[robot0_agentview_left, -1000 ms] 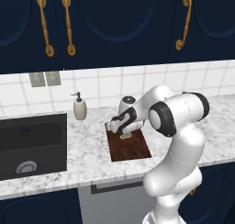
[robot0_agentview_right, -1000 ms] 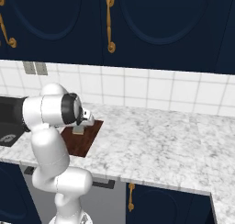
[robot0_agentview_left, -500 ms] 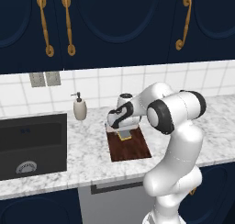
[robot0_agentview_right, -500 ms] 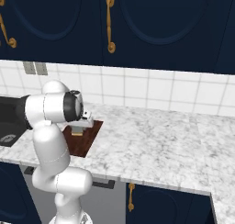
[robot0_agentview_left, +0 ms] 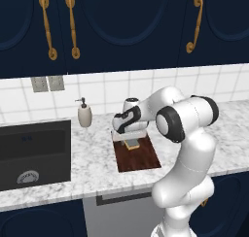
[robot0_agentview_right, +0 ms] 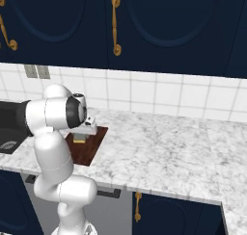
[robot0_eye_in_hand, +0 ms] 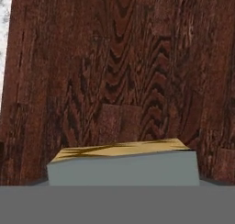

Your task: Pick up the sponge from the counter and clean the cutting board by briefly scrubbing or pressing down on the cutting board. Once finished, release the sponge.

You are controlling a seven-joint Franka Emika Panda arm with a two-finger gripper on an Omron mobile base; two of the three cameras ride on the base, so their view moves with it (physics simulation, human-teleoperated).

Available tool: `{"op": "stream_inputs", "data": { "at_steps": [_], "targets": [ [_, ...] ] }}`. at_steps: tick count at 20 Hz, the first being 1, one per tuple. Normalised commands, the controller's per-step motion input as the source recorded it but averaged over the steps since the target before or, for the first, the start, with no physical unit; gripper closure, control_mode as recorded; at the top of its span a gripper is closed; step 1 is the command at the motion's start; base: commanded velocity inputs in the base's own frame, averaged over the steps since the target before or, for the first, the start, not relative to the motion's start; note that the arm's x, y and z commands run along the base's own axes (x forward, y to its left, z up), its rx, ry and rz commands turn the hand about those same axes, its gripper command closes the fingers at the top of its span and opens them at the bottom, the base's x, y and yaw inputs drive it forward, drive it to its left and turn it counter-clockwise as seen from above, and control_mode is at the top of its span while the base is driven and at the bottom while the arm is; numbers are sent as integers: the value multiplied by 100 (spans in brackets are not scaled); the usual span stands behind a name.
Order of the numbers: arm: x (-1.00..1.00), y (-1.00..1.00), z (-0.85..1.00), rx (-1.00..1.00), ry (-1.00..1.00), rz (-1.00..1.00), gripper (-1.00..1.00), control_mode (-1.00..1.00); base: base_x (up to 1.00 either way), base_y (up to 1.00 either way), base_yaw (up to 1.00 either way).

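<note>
Hand [robot0_agentview_left: 132, 140] low over the far end of the flat dark reddish-brown wood-grain cutting board [robot0_agentview_left: 138, 158], pinching the small rectangular sponge [robot0_agentview_left: 132, 143], grey-green layer over yellow. Sponge sits at or just above the board surface; contact cannot be told. Hand view: sponge [robot0_eye_in_hand: 124, 167] close at bottom, board grain [robot0_eye_in_hand: 114, 71] behind. Board lies on the white-and-grey marbled tabletop [robot0_agentview_left: 97, 168], right of the black sink basin [robot0_agentview_left: 31, 153]; cream soap dispenser [robot0_agentview_left: 84, 113] near the wall.

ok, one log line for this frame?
phase: scrub | gripper: holding sponge | sponge: down on cutting board, far end | soap dispenser: on counter by sink
</note>
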Motion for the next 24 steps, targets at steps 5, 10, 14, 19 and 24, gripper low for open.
{"op": "stream_inputs", "data": {
  "at_steps": [5, 10, 14, 19, 24],
  "targets": [
    [-71, 0, -64, 0, 2, 0, 100, -100, 0, 0, 0],
    [-68, 0, -16, 3, -1, 0, 100, -100, 0, 0, 0],
    [-79, 0, -21, 3, 1, 0, 100, -100, 0, 0, 0],
    [-72, -1, -38, 0, 11, 0, 100, -100, 0, 0, 0],
    [-65, 0, -24, 0, 24, 0, 100, -100, 0, 0, 0]
  ]
}}
